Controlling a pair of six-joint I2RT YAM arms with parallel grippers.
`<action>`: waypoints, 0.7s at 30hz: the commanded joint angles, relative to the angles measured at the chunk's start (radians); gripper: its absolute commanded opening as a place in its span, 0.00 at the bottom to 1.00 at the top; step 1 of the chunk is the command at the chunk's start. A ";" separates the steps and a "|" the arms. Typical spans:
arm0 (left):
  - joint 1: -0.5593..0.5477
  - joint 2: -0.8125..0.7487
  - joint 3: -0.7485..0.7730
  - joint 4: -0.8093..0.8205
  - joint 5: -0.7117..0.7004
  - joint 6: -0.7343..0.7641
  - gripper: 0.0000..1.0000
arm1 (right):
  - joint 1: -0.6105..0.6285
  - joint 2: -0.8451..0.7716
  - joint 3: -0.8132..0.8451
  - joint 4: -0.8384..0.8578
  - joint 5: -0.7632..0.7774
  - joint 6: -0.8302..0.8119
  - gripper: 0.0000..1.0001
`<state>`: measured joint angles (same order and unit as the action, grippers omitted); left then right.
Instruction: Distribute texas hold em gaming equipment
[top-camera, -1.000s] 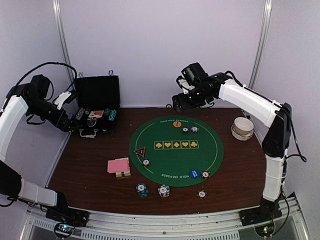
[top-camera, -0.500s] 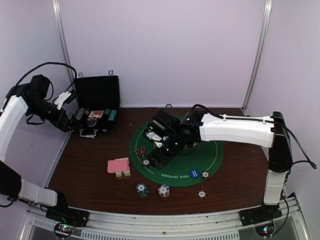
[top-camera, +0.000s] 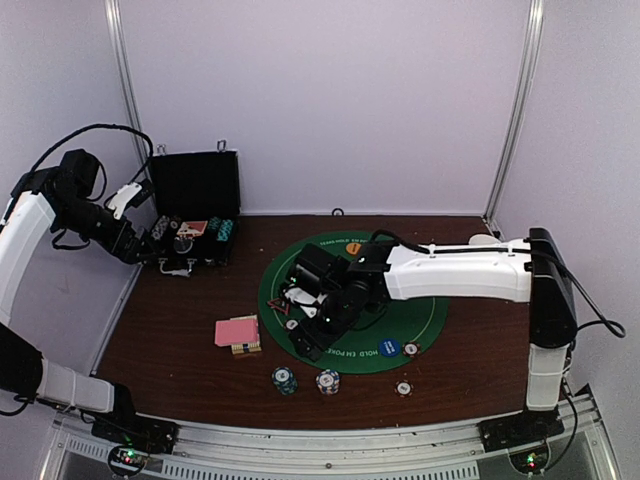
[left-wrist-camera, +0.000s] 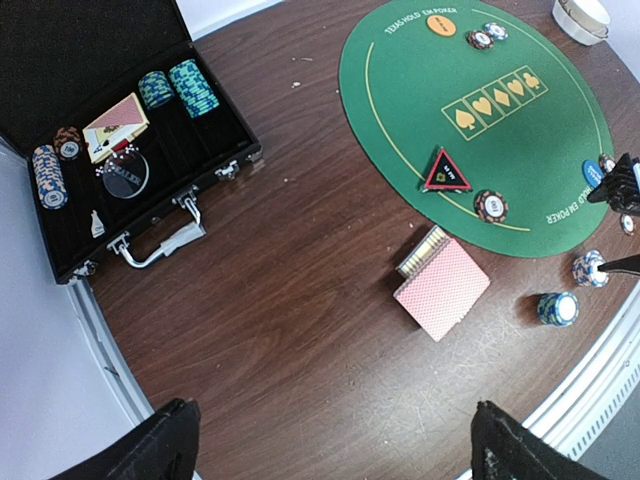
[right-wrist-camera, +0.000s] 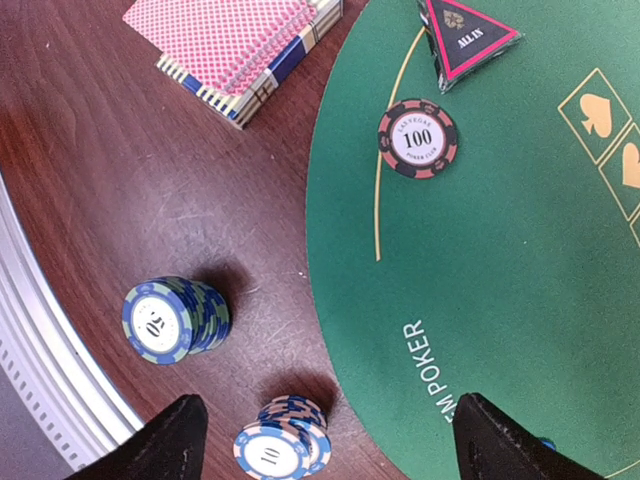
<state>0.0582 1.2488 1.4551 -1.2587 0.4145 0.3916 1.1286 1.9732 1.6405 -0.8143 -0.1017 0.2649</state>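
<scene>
Closest to the near edge of the counter (left-wrist-camera: 280, 330) stand two short stacks of poker chips, a teal stack (right-wrist-camera: 165, 320) and, to its right and apart from it, a white-blue stack (right-wrist-camera: 280, 442). A lone chip (top-camera: 403, 389) lies farther toward the right edge. My right claw (right-wrist-camera: 324, 400) hangs above this stretch, where bare wood meets the near-left rim of the round green mat (right-wrist-camera: 480, 260). Its fingers are spread wide with nothing between them. Beyond the teal stack, on the wood just left of the mat, sits the deck of pink-backed cards (right-wrist-camera: 235, 40), face down. On the mat's left rim lies a dark chip marked 100 (right-wrist-camera: 418, 138), and just past it is the black-red triangle marker (right-wrist-camera: 468, 30), lettered ALL IN. The blue disc (top-camera: 389, 347) rests on the mat's near-right rim, with another chip (top-camera: 411, 349) just beside it. A row of yellow suit boxes (left-wrist-camera: 497, 102) crosses the mat's middle. At its far rim sits the orange disc (left-wrist-camera: 440, 25), with two chips (left-wrist-camera: 487, 36) close by. In the far-left corner the black case (left-wrist-camera: 80, 50) lies open, holding teal chip stacks (left-wrist-camera: 180, 88) and some cards (left-wrist-camera: 115, 125). My left claw (left-wrist-camera: 332, 405) is raised beside that case, fingers wide apart and empty. A white bowl (left-wrist-camera: 580, 15) sits near the far-right corner.
</scene>
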 joint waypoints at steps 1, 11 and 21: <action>0.006 -0.017 -0.001 0.003 0.012 0.006 0.98 | 0.019 0.013 -0.022 0.008 -0.024 -0.008 0.87; 0.006 -0.034 -0.004 0.004 0.019 0.006 0.98 | 0.058 0.031 -0.049 0.002 -0.016 -0.006 0.84; 0.006 -0.041 -0.005 0.002 0.025 0.003 0.98 | 0.097 -0.020 -0.133 -0.016 -0.015 -0.018 0.87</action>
<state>0.0582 1.2266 1.4528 -1.2591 0.4232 0.3912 1.2015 1.9934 1.5383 -0.8173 -0.1173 0.2569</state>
